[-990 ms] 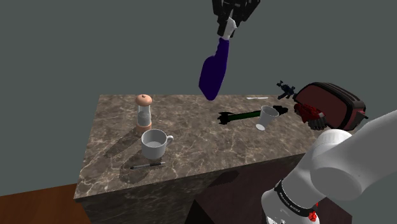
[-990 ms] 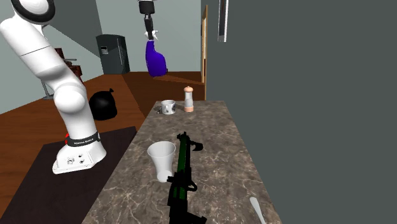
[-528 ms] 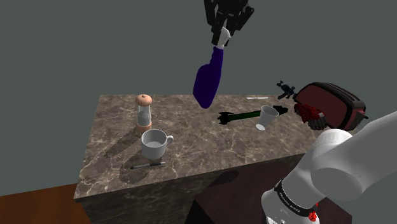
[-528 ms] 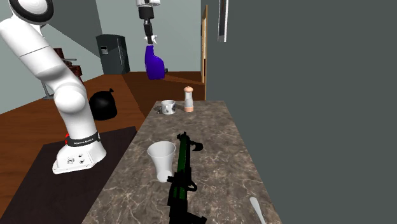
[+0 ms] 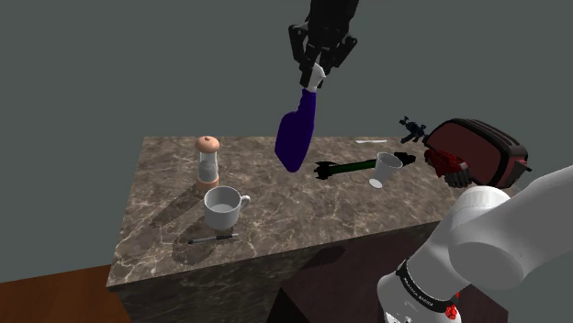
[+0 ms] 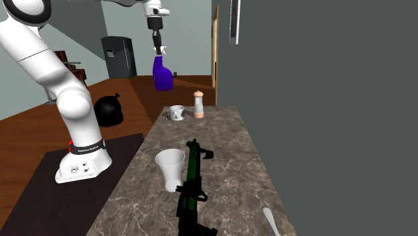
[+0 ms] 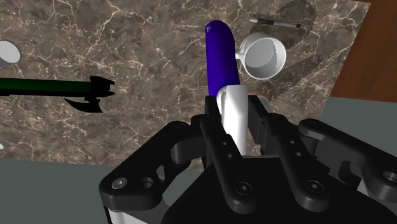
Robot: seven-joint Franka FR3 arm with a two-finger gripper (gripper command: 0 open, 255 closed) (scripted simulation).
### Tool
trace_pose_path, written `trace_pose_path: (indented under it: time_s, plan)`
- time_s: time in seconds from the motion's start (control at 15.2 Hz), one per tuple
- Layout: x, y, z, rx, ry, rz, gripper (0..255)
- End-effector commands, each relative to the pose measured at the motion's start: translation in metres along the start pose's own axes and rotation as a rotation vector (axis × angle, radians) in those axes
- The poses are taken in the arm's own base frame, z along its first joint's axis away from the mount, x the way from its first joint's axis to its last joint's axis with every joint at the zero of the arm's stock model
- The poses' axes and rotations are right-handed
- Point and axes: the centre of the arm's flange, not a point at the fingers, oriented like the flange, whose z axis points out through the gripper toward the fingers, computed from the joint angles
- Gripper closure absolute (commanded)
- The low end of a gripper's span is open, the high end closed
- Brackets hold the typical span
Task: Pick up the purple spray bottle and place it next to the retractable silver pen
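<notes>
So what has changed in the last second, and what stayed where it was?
The gripper, still shut on the purple bottle, carried it lower and toward the shoulder view's left, closer to the mug and pen. The mug, pen, grinder and white cup stayed put.

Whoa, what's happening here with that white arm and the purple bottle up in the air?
The robot's black hand is shut on the white top of a purple spray bottle, which hangs high above the stone-patterned counter. It is meant to go beside the pen, which lies near the counter's lower edge in the shoulder view, just in front of a white mug. The bottle is not yet set down.
</notes>
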Motion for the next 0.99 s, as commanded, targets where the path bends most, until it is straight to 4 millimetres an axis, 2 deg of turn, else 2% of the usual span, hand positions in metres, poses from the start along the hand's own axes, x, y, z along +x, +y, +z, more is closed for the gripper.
trace_pose_path:
  time_s: [0.0, 0.92]
  plan:
    - [0.000, 0.000, 0.010, 0.000, 0.001, 0.000, 255]
    - [-0.003, 0.000, 0.084, 0.000, 0.001, 0.000, 255]
